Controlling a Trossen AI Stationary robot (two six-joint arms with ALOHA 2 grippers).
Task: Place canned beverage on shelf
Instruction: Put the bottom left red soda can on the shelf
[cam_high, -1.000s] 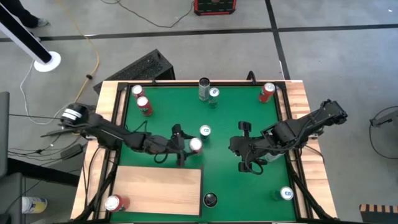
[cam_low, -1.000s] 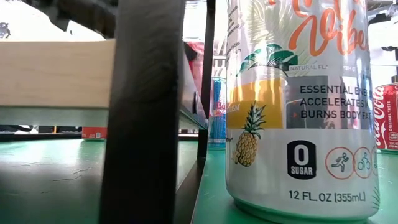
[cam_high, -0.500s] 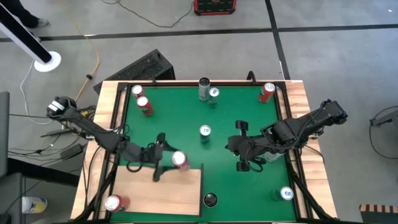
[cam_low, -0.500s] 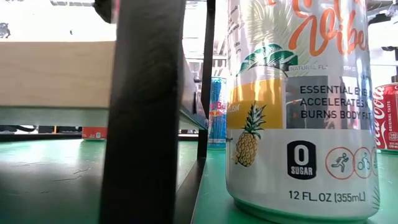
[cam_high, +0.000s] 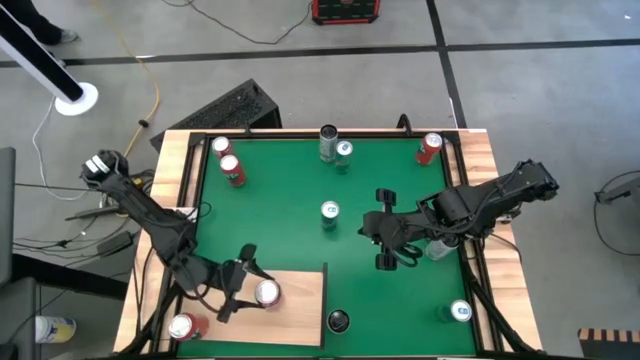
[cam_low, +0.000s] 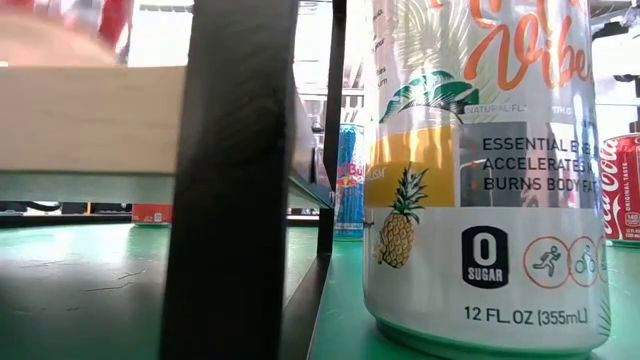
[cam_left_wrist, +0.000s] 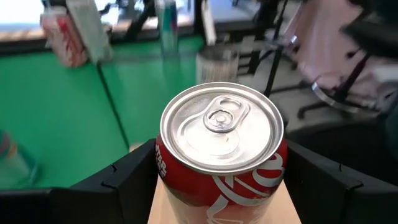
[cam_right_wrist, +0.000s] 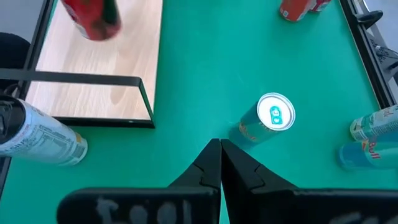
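Left gripper (cam_left_wrist: 221, 180) has the red can (cam_left_wrist: 221, 146) clamped between its two dark fingers (cam_left_wrist: 127, 180), jaws spread wide around the can's body, one finger on each flank just below the rim. Unopened tab on top, so I'd judge it full: a fair weight, and a stiff wall that won't crumple under this squeeze. Smooth painted metal though, probably slippery, so a mid-body hold with the fingers square across the widest part looks like the safe one, but what we have is higher up.

Under the fingers, pale wood: the shelf (cam_high: 300, 310). From above, the can (cam_high: 266, 292) sits over the shelf's middle, gripper (cam_high: 245, 290) around it; whether its base is touching the board I can't tell.

Beyond the fingers, another red can (cam_high: 182, 326) stands on the shelf's near corner, well clear of the held can.

Farther off, the right gripper (cam_right_wrist: 219, 163) hangs over the green mat (cam_high: 380, 180), fingers pinched together on nothing, a blue-topped can (cam_right_wrist: 268, 119) just ahead of its tips.
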